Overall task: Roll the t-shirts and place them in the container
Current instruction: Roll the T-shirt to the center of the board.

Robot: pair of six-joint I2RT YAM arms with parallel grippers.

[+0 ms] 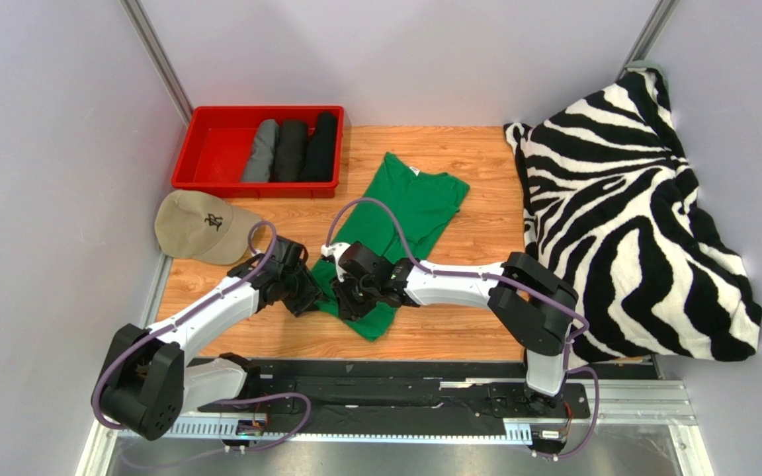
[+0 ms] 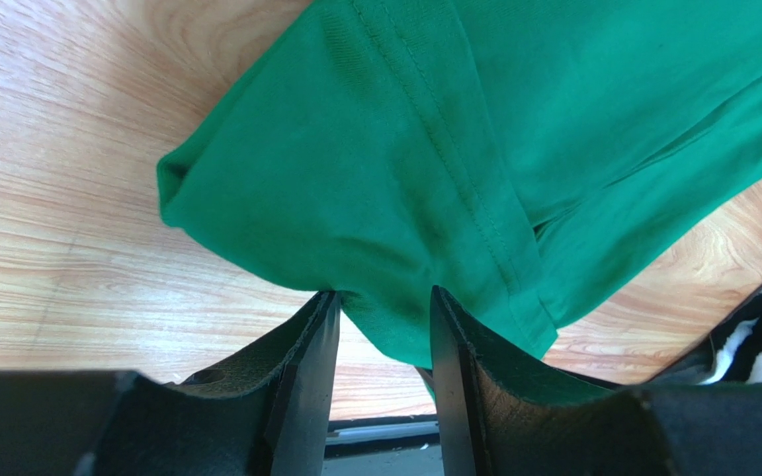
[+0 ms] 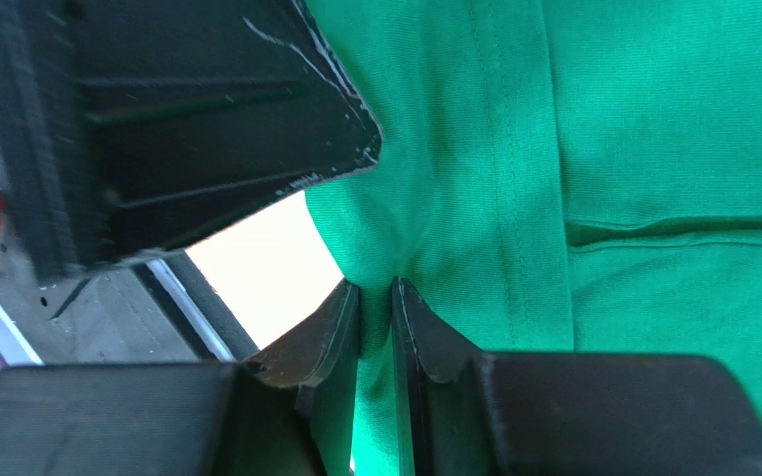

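The bright green t-shirt [image 1: 415, 203] lies folded lengthwise on the wooden table, its collar toward the back. Both grippers meet at its near end. My left gripper [image 1: 307, 297] is part open at the near edge, and in the left wrist view the green t-shirt [image 2: 435, 149] reaches between the open tips of my left gripper [image 2: 383, 295]. My right gripper [image 1: 355, 297] is shut on the near hem. The right wrist view shows green cloth [image 3: 653, 149] running down through the narrow slot of my right gripper [image 3: 375, 286]. The held edge is lifted off the wood.
A red bin [image 1: 218, 149] at the back left holds a rolled grey t-shirt [image 1: 261, 151] and two rolled black ones [image 1: 291, 149] [image 1: 321, 146]. A beige cap [image 1: 201, 226] lies left of the arms. A zebra-striped blanket [image 1: 633, 198] fills the right side.
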